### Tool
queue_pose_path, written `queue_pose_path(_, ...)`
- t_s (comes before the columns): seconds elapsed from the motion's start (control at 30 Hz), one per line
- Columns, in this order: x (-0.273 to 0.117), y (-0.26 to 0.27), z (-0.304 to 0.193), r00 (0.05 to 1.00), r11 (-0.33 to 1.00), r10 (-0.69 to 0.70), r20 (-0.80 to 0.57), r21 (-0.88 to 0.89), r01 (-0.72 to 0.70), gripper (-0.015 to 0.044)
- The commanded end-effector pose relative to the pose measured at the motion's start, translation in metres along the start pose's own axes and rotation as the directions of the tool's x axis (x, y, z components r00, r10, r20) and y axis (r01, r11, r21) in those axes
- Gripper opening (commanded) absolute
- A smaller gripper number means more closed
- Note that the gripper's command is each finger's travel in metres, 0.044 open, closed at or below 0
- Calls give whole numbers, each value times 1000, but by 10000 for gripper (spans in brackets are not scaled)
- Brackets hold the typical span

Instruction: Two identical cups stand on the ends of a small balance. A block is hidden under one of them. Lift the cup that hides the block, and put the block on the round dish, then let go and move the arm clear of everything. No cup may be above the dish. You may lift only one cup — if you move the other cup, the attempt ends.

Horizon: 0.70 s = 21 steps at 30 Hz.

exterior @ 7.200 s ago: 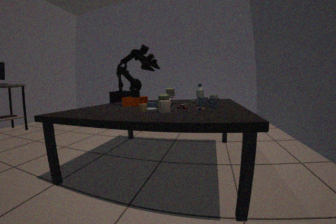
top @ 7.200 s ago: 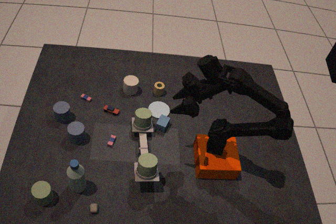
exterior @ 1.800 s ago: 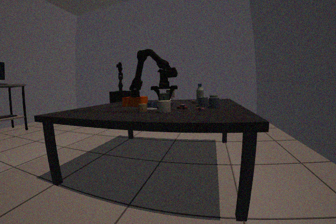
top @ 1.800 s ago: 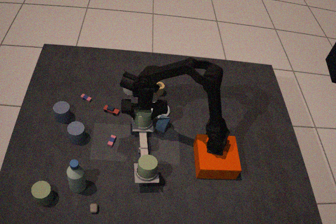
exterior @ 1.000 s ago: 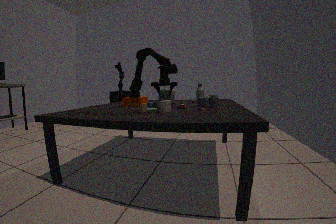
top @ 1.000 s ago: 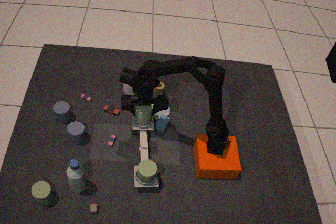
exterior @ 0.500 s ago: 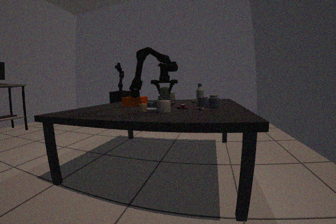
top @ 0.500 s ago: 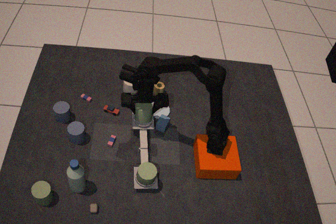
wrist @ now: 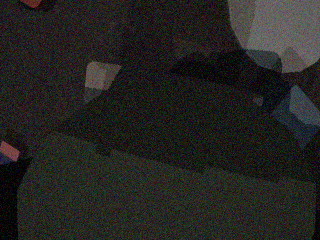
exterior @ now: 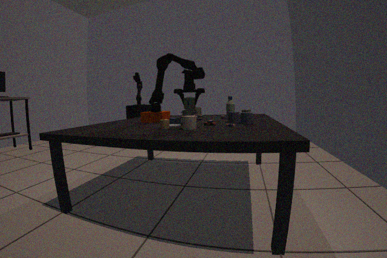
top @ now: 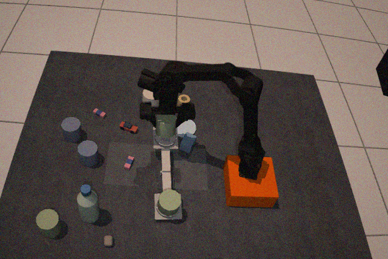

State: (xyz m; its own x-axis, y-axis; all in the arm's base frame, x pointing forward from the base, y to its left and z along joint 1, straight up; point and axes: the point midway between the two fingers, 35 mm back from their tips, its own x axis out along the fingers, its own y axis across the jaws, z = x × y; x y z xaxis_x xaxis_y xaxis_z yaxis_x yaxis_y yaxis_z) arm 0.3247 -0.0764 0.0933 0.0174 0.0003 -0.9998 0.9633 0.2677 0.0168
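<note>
The far green cup (top: 165,125) (exterior: 189,103) (wrist: 165,207) is upright between the fingers of my gripper (top: 166,121) (exterior: 189,99), which is shut on it. It appears slightly raised above the far tray (top: 156,145) of the balance (top: 166,157). The other green cup (top: 169,202) stands on the near tray (top: 159,215). The round dish (top: 188,127) (wrist: 280,30) lies just right of the far tray in the top view, partly hidden there. No block can be made out under the held cup; the rim and cup hide that spot.
A blue block (top: 188,142) (wrist: 297,112) lies between dish and beam. An orange box (top: 250,188) (exterior: 150,118) is at right. A bottle (top: 88,207), purple cups (top: 71,127) (top: 88,152), another green cup (top: 48,223) and toy cars stand left. A white cup (exterior: 188,122) and tan ring-topped object (top: 183,98) are beyond.
</note>
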Motion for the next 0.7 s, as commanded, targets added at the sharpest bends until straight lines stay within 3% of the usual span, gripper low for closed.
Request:
queue_pose_path(0.0,-12,1,3,1000,1000,18,15,8,-18,0)
queue_pose_path(0.67,-38,-2,1,1000,1000,18,15,8,-18,0)
